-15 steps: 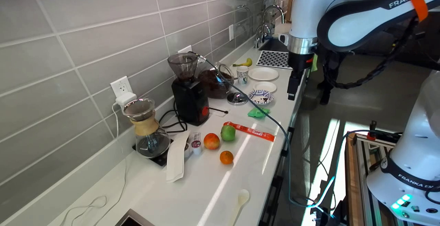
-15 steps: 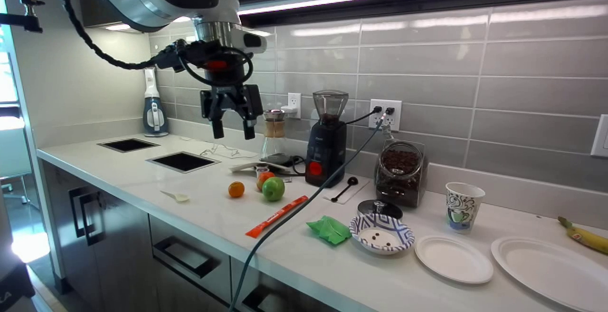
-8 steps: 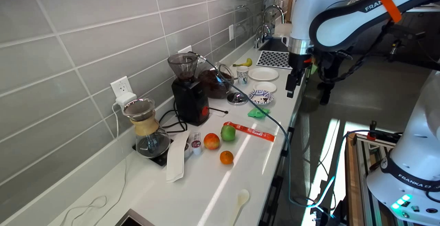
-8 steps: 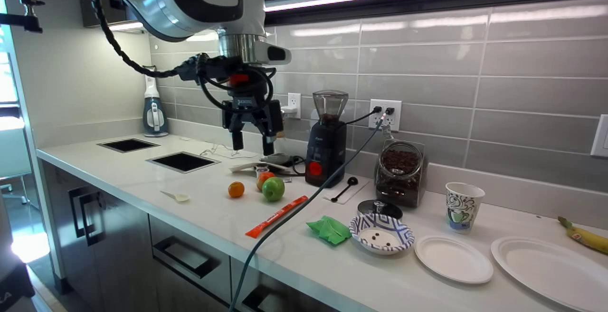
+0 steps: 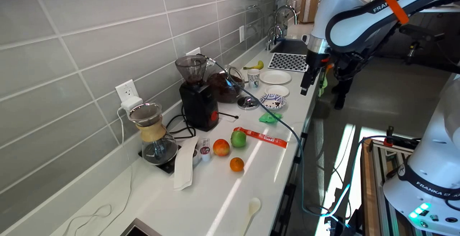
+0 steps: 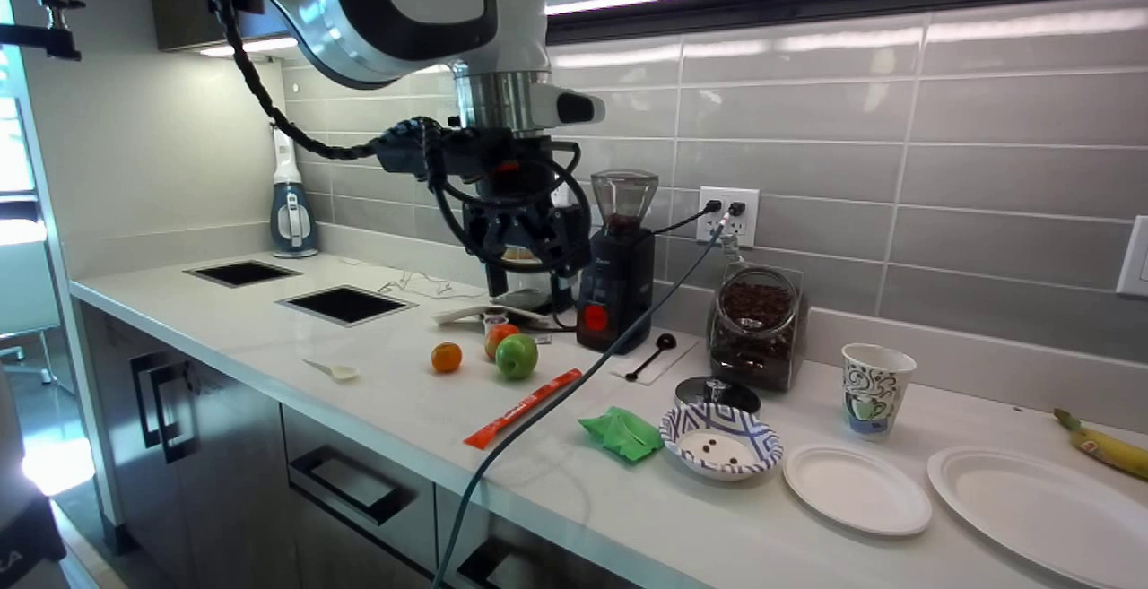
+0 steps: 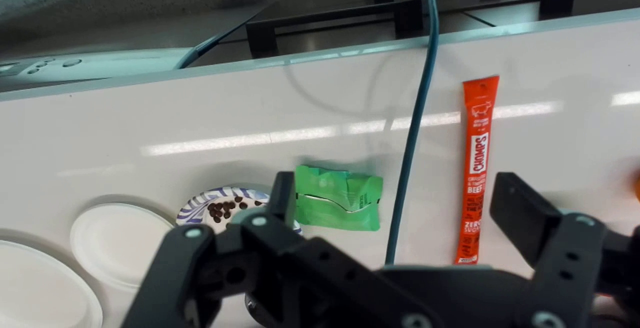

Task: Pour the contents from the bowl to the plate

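A white bowl with a blue pattern [image 6: 682, 423] stands upright on the counter with several small dark pieces [image 7: 222, 209] inside. It also shows in an exterior view [image 5: 282, 103] and, partly hidden by a finger, in the wrist view [image 7: 191, 213]. A small white plate [image 6: 856, 490] lies beside the bowl, and a larger white plate [image 6: 1031, 508] lies beyond it. Both plates show in the wrist view, small [image 7: 120, 245] and large [image 7: 40, 288]. My gripper [image 6: 529, 289] is open and empty, raised above the counter and apart from the bowl. Its fingers spread wide in the wrist view [image 7: 395, 193].
A green packet [image 7: 345, 198] lies beside the bowl. A blue cable [image 7: 412, 128] crosses the counter near a red snack stick [image 7: 477, 168]. A black lid [image 6: 717, 394], coffee jar [image 6: 758, 329], paper cup [image 6: 877, 392] and grinder [image 6: 614, 289] stand behind. Fruit [image 6: 517, 356] lies farther along.
My arm has moved along the counter toward the bowl's end and lower, and the gripper has tilted and turned. It stays open. The bowl and plates have not moved.
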`<state>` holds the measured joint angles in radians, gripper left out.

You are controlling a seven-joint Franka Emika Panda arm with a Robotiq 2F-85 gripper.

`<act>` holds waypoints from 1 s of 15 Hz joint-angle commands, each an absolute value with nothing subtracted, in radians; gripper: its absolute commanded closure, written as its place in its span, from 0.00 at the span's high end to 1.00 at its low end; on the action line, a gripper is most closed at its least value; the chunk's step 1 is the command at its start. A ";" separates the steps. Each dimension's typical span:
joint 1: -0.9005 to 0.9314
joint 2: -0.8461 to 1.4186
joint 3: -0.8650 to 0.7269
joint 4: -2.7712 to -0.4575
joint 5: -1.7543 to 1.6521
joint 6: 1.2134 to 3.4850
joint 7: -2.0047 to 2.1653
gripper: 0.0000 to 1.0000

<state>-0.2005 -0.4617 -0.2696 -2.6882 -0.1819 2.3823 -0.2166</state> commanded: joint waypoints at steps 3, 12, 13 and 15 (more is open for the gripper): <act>-0.209 -0.350 -0.343 -2.670 -0.178 2.506 -0.397 1.00; -0.220 -0.325 -0.346 -2.667 -0.175 2.528 -0.425 1.00; -0.220 -0.325 -0.346 -2.667 -0.175 2.528 -0.426 1.00; -0.220 -0.325 -0.346 -2.667 -0.175 2.528 -0.426 1.00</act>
<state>-0.2066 -0.3250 -0.3605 -2.6675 -0.1817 2.5296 -0.4221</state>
